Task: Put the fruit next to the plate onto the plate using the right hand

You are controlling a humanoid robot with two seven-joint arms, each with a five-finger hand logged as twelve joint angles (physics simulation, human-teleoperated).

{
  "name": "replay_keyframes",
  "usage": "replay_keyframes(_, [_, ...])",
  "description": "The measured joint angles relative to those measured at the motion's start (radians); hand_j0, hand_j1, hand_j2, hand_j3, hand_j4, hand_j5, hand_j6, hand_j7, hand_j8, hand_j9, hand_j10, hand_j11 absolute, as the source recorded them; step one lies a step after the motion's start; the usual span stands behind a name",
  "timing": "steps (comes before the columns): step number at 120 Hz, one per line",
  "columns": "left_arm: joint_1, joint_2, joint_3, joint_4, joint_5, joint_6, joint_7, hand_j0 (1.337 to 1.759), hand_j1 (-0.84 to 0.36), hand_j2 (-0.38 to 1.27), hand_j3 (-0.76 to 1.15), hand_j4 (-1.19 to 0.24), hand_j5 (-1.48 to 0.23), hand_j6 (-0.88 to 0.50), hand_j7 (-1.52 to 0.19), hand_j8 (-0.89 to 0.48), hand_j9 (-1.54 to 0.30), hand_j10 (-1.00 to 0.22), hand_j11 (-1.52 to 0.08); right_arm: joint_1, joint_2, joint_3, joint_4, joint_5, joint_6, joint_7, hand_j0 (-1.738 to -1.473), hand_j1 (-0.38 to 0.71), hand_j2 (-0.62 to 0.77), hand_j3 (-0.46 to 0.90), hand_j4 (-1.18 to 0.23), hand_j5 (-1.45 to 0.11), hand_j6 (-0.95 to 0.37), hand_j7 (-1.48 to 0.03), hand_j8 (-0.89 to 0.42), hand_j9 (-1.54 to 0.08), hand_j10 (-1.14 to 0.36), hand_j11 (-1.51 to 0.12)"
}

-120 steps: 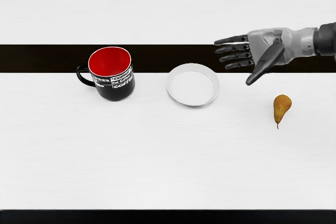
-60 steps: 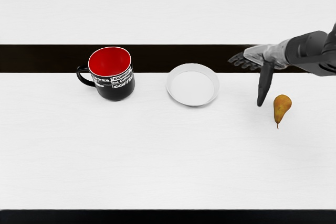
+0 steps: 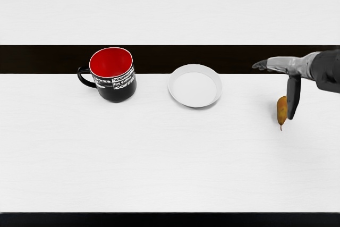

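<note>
A brown-yellow pear (image 3: 280,109) lies on the white table, well to the right of the empty white plate (image 3: 195,69). My right hand (image 3: 280,81) comes in from the right edge and hangs just above the pear. It is open, with its fingers (image 3: 263,65) stretched out to the left. Its dark thumb (image 3: 293,98) points down and covers the pear's right side. I cannot tell whether the thumb touches the fruit. The hand holds nothing. The left arm does not show.
A black mug (image 3: 112,77) with a red inside and white lettering stands left of the plate, handle to the left. A dark band (image 3: 159,57) crosses the table behind the mug and plate.
My right hand has moved right and down, from beside the pear's upper left to right over it. The thumb now overlaps the fruit. Pear, plate and mug have not moved.
</note>
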Motion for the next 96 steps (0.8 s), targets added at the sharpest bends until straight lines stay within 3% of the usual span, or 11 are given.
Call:
replay_keyframes(13, [0.000, 0.000, 0.001, -0.001, 0.000, 0.000, 0.000, 1.658, 0.35, 0.00, 0.00, 0.00, 0.00, 0.00, 0.00, 0.00, 0.00, 0.00, 0.00, -0.022, -0.002, -0.018, -0.001, -0.030, -0.061, 0.000, -1.658, -0.29, -0.01, 0.00, -0.06, -0.07, -0.06, -0.07, -0.06, -0.07, -0.06, -0.07])
replay_keyframes(53, [0.002, 0.000, 0.001, -0.010, 0.000, 0.000, 0.000, 1.658, 0.35, 0.00, 0.00, 0.00, 0.00, 0.00, 0.00, 0.00, 0.00, 0.00, 0.00, -0.093, -0.013, -0.033, -0.041, -0.095, -0.122, 0.000, -1.658, -0.11, -0.04, 0.00, -0.21, -0.26, -0.21, -0.26, -0.21, -0.26, -0.21, -0.26])
replay_keyframes(96, [0.025, 0.000, 0.000, -0.013, 0.000, 0.000, 0.000, 1.658, 0.35, 0.00, 0.00, 0.00, 0.00, 0.00, 0.00, 0.00, 0.00, 0.00, 0.00, -0.154, 0.004, -0.032, -0.038, -0.207, -0.194, 0.000, -1.658, -0.05, -0.05, 0.00, -0.25, -0.32, -0.26, -0.32, -0.26, -0.32, -0.25, -0.32])
